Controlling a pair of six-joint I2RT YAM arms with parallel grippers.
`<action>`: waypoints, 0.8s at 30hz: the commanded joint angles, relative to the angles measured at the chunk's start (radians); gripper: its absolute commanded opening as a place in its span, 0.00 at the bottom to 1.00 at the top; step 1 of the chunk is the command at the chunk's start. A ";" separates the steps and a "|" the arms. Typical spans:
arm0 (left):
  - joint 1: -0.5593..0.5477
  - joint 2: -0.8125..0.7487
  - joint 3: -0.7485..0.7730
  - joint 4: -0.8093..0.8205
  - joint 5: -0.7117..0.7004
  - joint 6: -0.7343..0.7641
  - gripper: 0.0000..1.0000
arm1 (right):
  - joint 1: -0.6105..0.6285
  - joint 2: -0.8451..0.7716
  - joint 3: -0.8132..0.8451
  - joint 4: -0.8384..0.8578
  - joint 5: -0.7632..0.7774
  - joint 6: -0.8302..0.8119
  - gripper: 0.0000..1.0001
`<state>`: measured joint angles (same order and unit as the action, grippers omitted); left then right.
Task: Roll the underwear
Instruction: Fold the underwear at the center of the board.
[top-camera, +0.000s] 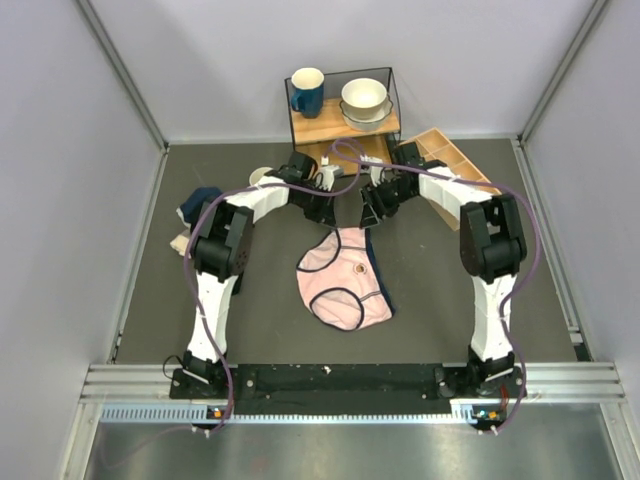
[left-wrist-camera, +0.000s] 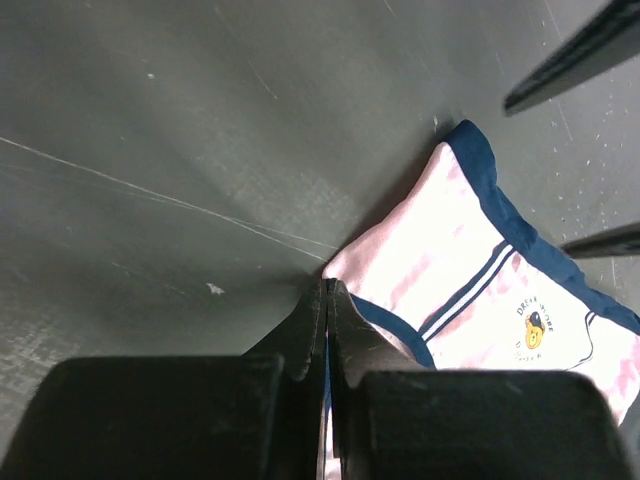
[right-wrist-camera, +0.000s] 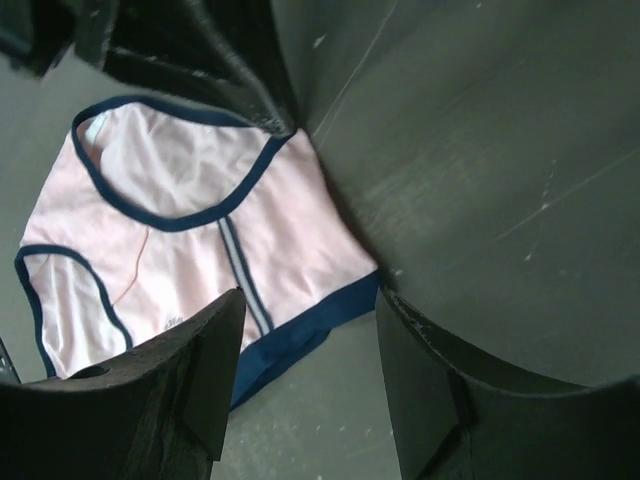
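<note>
The light-pink underwear (top-camera: 340, 280) with navy edging lies flat on the dark table mat, waistband toward the right. My left gripper (top-camera: 322, 212) is down at its far left corner, and in the left wrist view the jaws (left-wrist-camera: 328, 290) are shut with a thin strip of navy edge pinched between them beside the pink fabric (left-wrist-camera: 480, 290). My right gripper (top-camera: 370, 215) is open. In the right wrist view it (right-wrist-camera: 310, 300) hovers over the navy waistband corner of the underwear (right-wrist-camera: 180, 250), touching nothing.
A wire-framed wooden shelf (top-camera: 345, 125) at the back holds a blue mug (top-camera: 307, 92) and stacked bowls (top-camera: 365, 100). A wooden divided tray (top-camera: 450, 155) lies back right. Dark garments (top-camera: 200, 205), a beige cloth (top-camera: 182, 242) and a white cup (top-camera: 262, 176) lie left.
</note>
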<state>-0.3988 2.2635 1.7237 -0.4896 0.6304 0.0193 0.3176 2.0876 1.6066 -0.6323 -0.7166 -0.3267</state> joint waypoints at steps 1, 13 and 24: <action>0.015 -0.058 -0.003 0.040 0.037 -0.007 0.00 | -0.006 0.084 0.113 -0.024 -0.044 0.069 0.55; 0.028 -0.050 0.002 0.051 0.060 -0.016 0.00 | -0.006 0.127 0.098 -0.032 0.005 0.097 0.52; 0.028 -0.058 0.000 0.046 0.061 -0.015 0.00 | -0.006 0.150 0.170 -0.050 0.100 0.097 0.54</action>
<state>-0.3775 2.2635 1.7237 -0.4706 0.6670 0.0021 0.3176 2.2196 1.7168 -0.6743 -0.6544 -0.2325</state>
